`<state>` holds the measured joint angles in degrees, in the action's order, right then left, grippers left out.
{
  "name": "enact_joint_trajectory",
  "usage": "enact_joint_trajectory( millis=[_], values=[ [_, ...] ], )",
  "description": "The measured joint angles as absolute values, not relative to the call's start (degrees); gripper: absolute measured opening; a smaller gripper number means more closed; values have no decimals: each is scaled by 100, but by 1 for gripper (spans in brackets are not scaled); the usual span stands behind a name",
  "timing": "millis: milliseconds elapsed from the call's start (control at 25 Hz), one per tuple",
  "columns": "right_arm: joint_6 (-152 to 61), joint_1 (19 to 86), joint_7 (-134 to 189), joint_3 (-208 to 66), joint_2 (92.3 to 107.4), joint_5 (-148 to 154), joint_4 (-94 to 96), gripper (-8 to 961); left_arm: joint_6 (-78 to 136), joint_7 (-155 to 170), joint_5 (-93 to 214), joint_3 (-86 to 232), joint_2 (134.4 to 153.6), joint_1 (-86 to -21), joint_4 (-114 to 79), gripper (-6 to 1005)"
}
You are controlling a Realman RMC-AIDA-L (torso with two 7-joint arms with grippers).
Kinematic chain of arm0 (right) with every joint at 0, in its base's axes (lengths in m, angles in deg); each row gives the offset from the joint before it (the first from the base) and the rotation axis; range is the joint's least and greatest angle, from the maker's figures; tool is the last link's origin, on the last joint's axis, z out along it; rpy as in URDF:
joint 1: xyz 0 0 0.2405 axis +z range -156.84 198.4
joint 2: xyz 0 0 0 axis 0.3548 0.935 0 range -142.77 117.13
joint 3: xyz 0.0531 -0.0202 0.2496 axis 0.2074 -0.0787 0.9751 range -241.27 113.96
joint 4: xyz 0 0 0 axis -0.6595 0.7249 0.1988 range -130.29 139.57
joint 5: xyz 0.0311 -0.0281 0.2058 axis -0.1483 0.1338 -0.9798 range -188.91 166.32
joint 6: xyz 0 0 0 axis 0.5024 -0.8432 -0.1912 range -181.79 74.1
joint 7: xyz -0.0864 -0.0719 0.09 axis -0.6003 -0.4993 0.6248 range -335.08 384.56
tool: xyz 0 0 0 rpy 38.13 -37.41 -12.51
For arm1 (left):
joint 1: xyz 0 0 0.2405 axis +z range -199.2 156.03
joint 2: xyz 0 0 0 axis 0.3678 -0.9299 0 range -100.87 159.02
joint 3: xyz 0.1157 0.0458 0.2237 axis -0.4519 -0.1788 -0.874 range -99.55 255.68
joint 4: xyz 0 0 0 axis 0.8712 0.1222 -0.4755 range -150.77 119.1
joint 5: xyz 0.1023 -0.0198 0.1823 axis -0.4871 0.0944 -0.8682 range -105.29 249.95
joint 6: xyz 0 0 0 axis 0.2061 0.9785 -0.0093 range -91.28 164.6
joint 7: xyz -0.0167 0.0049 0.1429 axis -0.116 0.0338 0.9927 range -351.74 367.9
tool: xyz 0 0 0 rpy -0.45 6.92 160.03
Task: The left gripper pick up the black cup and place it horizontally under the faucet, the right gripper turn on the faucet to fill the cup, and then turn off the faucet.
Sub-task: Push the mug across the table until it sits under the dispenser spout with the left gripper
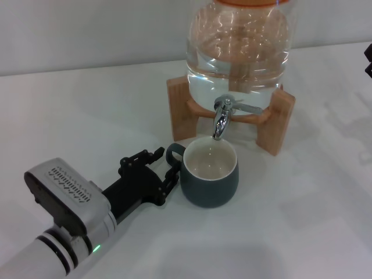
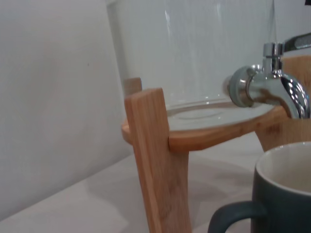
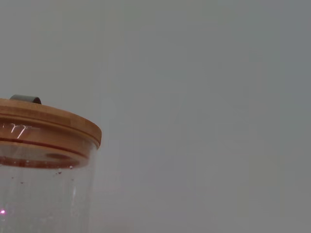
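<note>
The black cup point(image 1: 210, 173) stands upright on the white table, its cream inside showing, directly under the spout of the chrome faucet point(image 1: 224, 114). My left gripper point(image 1: 167, 165) is at the cup's left side, open, with its fingers spread on either side of the small loop handle point(image 1: 173, 152). In the left wrist view the cup point(image 2: 286, 194) and its handle point(image 2: 233, 216) are close in, with the faucet point(image 2: 272, 90) above them. Only a black sliver of my right gripper point(image 1: 368, 60) shows at the right edge of the head view, well away from the faucet lever point(image 1: 247, 108).
The clear water jar point(image 1: 237, 46) sits on a wooden stand point(image 1: 181, 111) behind the cup; its legs flank the faucet. The jar's wooden lid point(image 3: 46, 121) fills the corner of the right wrist view. White table surface surrounds the stand.
</note>
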<state>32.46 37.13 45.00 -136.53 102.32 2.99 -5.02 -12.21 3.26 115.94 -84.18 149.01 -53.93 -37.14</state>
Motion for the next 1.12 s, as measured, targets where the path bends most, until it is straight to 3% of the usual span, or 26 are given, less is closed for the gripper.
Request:
enact_joint_trajectory(
  millis=[1120],
  values=[
    [3223, 3722, 4486, -13722, 10223, 303, -498, 868, -1262, 600, 11652, -8255, 14897, -5199, -3725, 441]
  ],
)
